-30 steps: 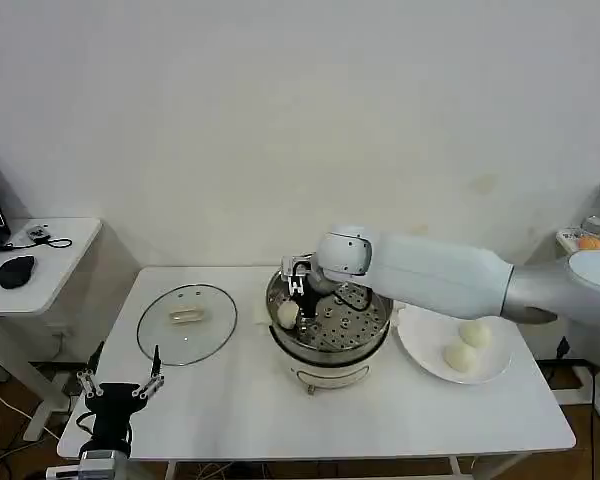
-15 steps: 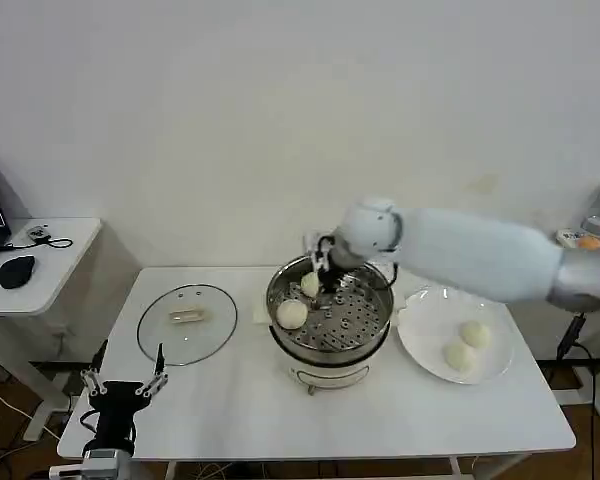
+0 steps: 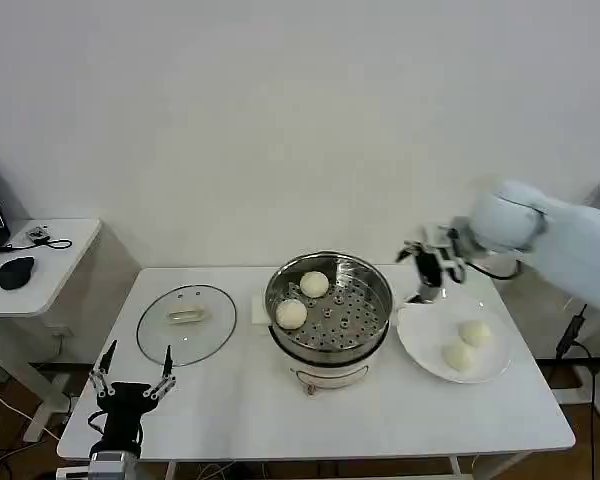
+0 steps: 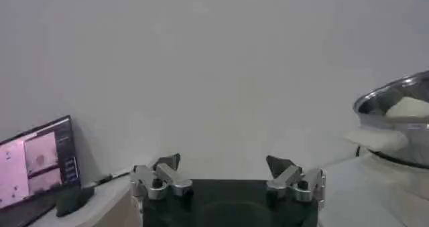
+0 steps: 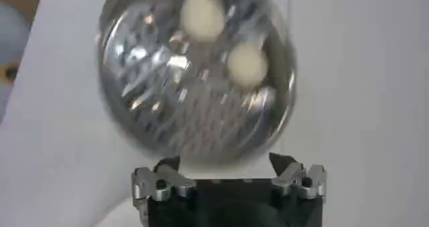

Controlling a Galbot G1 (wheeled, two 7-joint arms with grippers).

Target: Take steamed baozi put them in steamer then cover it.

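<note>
The steel steamer (image 3: 355, 322) stands at the table's centre with two cream baozi (image 3: 314, 284) (image 3: 291, 313) on its perforated tray. Two more baozi (image 3: 474, 333) (image 3: 460, 356) lie on a white plate (image 3: 420, 345) to its right. The glass cover (image 3: 187, 322) lies flat on the table left of the steamer. My right gripper (image 3: 435, 270) hangs open and empty above the plate's far edge, right of the steamer. Its wrist view looks down on the steamer (image 5: 154, 81) with both baozi (image 5: 203, 14) (image 5: 247, 64) beyond the open gripper (image 5: 224, 168). My left gripper (image 3: 132, 385) waits open off the table's front left corner.
A side desk (image 3: 50, 262) with a mouse (image 3: 16, 271) stands at the left. The left wrist view has its open gripper (image 4: 228, 171), a monitor (image 4: 37, 161) and the steamer's rim (image 4: 395, 101). The table's front strip (image 3: 330, 420) is bare.
My right gripper let go of a second baozi in the steamer, then swung right from over the pot to above the plate's far edge. The left arm stayed put.
</note>
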